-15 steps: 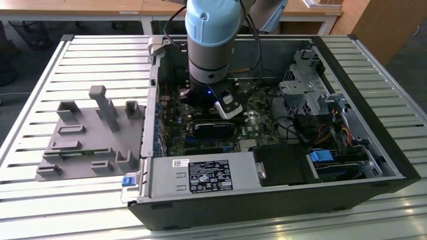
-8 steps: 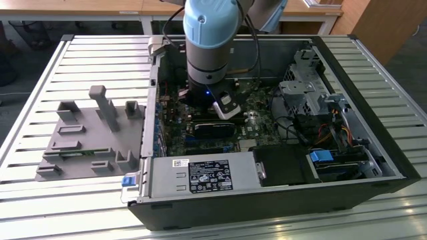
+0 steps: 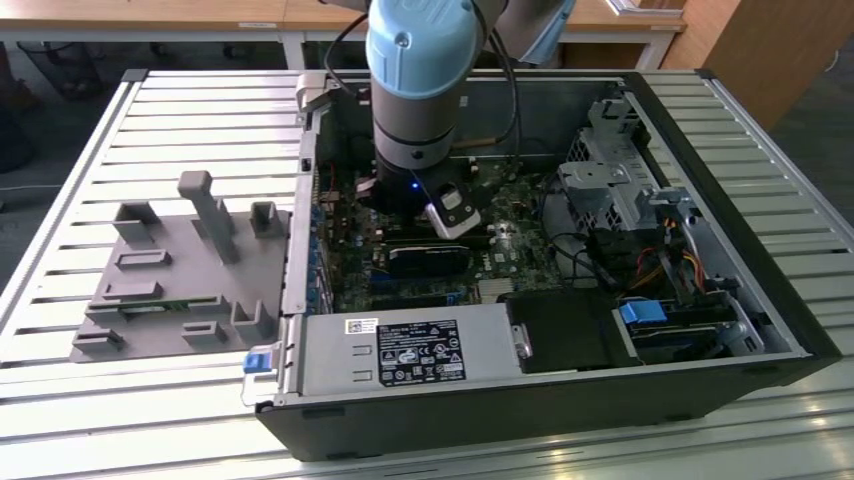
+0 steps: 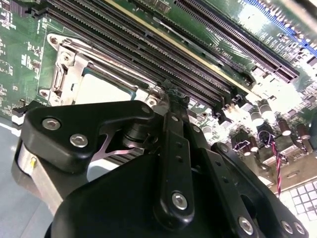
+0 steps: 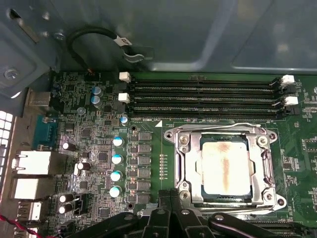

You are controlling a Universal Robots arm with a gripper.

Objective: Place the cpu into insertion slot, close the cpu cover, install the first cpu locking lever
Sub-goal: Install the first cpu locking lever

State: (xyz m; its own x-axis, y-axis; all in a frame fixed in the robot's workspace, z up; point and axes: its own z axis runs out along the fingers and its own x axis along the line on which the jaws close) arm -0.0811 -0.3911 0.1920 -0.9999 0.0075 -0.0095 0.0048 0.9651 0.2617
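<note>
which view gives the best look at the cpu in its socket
The first wrist view: the cpu faces the camera, its whole top framed by the cpu cover. The second wrist view catches a corner behind the gripper; in the exterior view the arm blocks that spot.

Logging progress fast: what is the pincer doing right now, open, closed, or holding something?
Pincer: closed; nothing seen held; it sits beside the cpu cover, cpu already seated.

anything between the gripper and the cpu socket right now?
Nothing visible. In the first wrist view the cpu already sits in the insertion slot with the cpu cover framing it, and the gripper is at the socket's edge with no cable or part across the gap.
</note>
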